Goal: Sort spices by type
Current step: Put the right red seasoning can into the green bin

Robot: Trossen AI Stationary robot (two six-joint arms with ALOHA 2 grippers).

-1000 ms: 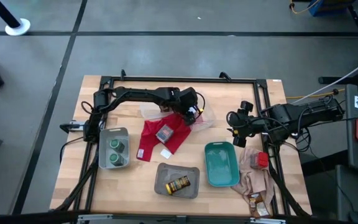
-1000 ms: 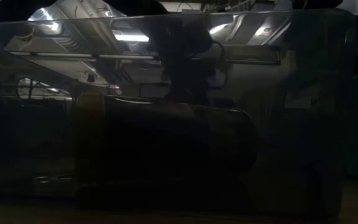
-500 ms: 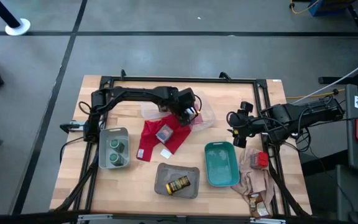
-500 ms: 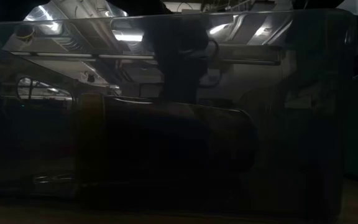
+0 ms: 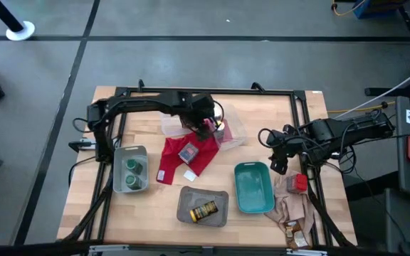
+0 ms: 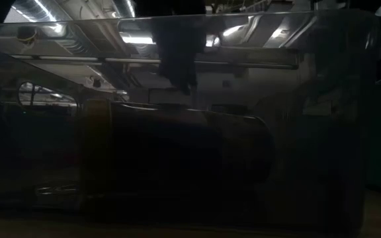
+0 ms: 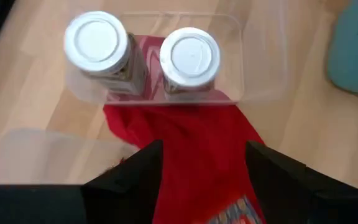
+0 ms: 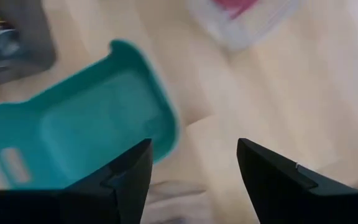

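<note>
The left gripper [image 7: 201, 165] was held above the clear tray [image 7: 263, 68] at the table's far middle, fingers parted and empty. Two white-capped bottles [image 7: 189, 57] stood upright side by side in that tray, over the red cloth [image 7: 185, 143]. The right gripper [image 8: 191, 168] was hung open, holding nothing, just beyond the teal tray [image 8: 79, 124].

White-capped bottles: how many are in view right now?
2. Both stand upright side by side in the clear tray, which lies partly over the red cloth: one white-capped bottle and a second white-capped bottle. Others may be hidden beneath the left arm.
</note>
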